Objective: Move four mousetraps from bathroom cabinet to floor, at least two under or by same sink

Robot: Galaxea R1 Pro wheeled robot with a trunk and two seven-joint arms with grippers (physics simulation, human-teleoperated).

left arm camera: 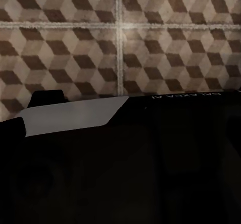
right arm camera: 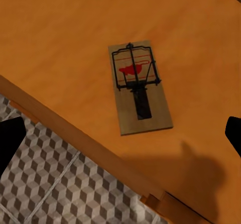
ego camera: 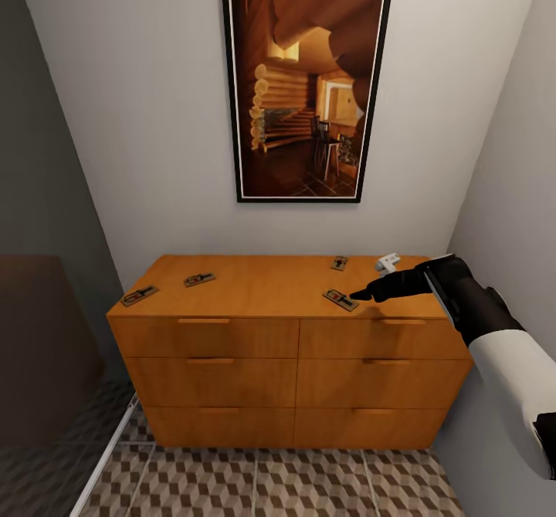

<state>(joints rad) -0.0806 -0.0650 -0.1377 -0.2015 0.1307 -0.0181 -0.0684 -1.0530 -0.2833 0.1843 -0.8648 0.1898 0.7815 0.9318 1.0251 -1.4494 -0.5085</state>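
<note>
On top of the cabinet [ego camera: 286,347], four mousetraps lie flat on the orange-brown wood. In the head view, two sit toward the cabinet's 9 o'clock end: one at the front corner [ego camera: 139,295] and another [ego camera: 199,278] just beyond it toward 2 o'clock. A third [ego camera: 339,263] lies near the back edge at about 1 o'clock from the top's middle, and the fourth mousetrap [ego camera: 340,299] rests close to the front edge at 4 o'clock, above the upper right-hand drawer.

At that fourth trap the right gripper [ego camera: 363,295] reaches in from 3 o'clock, its black fingers low over the wood with the tip just beside the board (whether it touches cannot be told). The right wrist view shows this same trap [right arm camera: 140,88] lying between the two dark fingertips [right arm camera: 11,138], which stand wide apart at opposite edges of the picture, nothing held between them. The board carries a dark wire bar and a red mark. Just past the cabinet's front edge in that view the bathroom floor [right arm camera: 45,184] shows its cube-patterned tiles.

A small white object [ego camera: 388,261] sits on the top near the back at 2 o'clock. A dark-framed picture [ego camera: 306,81] hangs on the wall above.

The left wrist view looks over a dark part of the robot [left arm camera: 125,163] at patterned floor tiles; the left gripper's state cannot be told.
</note>
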